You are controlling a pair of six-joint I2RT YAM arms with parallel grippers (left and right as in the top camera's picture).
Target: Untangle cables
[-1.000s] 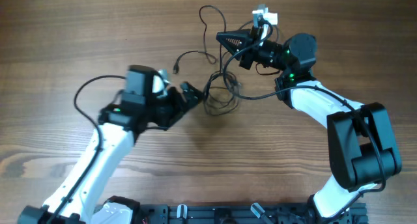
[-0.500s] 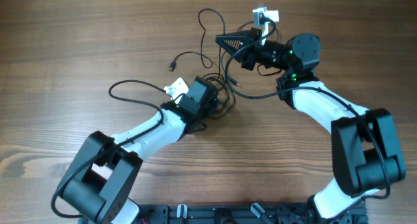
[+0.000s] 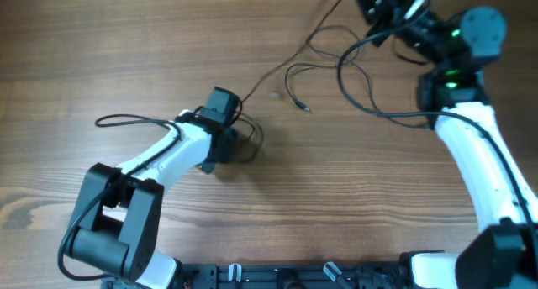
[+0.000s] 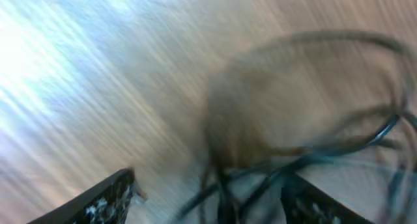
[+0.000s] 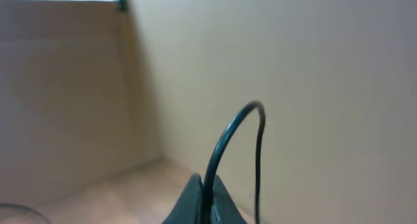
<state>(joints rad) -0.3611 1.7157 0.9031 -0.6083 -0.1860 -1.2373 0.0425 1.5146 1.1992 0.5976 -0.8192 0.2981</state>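
Brown wooden table (image 3: pixel 101 37) carries thin black cords (image 3: pixel 249 143) bunched at the left gripper (image 4: pixel 205 201), its grip lost in blur, one strand running up to the right gripper (image 5: pixel 203 195), pinched tight on it: best pull slowly, bundle pinned, lest the knot cinch.

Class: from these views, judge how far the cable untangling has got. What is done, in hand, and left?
Done: one cord runs drawn out across the table, and a plug end lies free. In hand: the right end effector is shut on a cord, while the left end effector sits over the knot; blur hides its grip. Left: that knot and the loops.
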